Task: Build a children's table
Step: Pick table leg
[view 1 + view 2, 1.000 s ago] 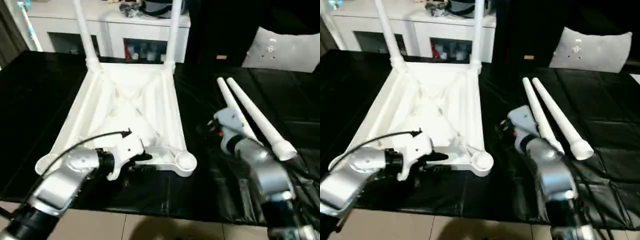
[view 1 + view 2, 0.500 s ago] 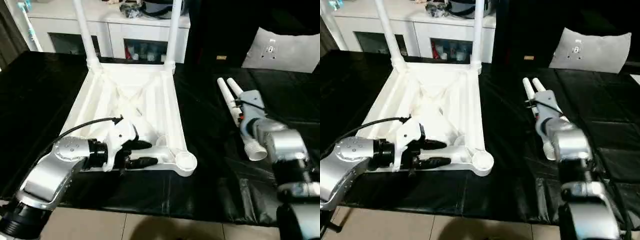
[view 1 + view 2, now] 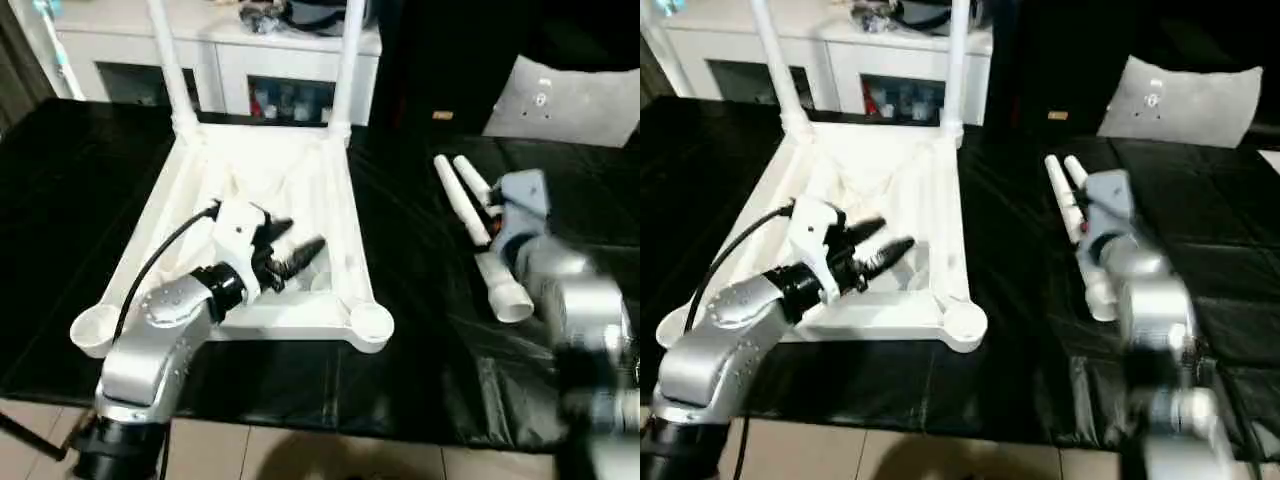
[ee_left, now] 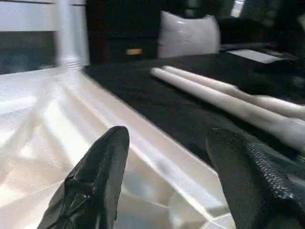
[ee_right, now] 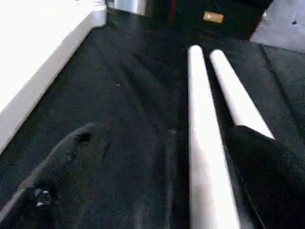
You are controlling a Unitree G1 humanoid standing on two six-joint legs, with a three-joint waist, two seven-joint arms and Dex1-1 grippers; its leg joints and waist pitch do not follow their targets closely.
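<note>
The white table top (image 3: 255, 180) lies upside down on the black cloth, ribs up. Two legs (image 3: 345, 60) stand in its far corner sockets; the near sockets (image 3: 370, 322) gape. My left gripper (image 3: 300, 237) hovers open over the ribbed underside near the right rim, nothing between its fingers (image 4: 95, 181). Two loose legs (image 3: 462, 200) lie side by side to the right, flared ends towards me. My right gripper (image 5: 162, 138) is low over them, open, with one loose leg (image 5: 205, 143) lying between its fingers and the other partly covered by a finger (image 5: 271, 176).
A white cabinet with glass doors (image 3: 250, 75) stands behind the table top. A grey cushion (image 3: 570, 95) lies at the back right. The black cloth (image 3: 420, 300) ends at its front edge just before pale floor tiles (image 3: 300, 450).
My left gripper has risen from the table top's near rim and swung inward over the ribs, still open. My right wrist has risen a little and moved right over the loose legs.
</note>
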